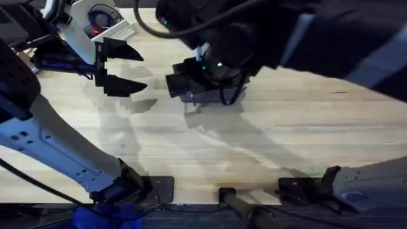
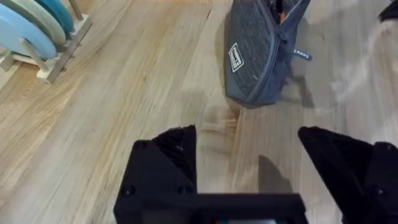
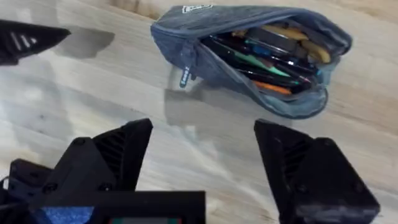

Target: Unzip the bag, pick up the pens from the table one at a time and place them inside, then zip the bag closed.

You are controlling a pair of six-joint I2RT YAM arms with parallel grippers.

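Your right gripper (image 3: 202,162) hangs low over the light-wood butcher-block table (image 3: 81,93), its black fingers spread wide and holding nothing. Just beyond its fingertips lies the oblong blue-grey fabric pouch (image 3: 249,56), unzipped, with several pens (image 3: 267,65) inside. Your left gripper (image 2: 249,165) hovers near the pouch's closed end, likewise released and clear of it.

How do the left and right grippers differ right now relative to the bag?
The left gripper hangs beside the bag, off one end of it, while the right gripper hangs above it, looking into the unzipped mouth at the pens inside. In the overhead view the left gripper stands in plain sight over bare table; the right arm covers most of the bag. Both are open and hold nothing.
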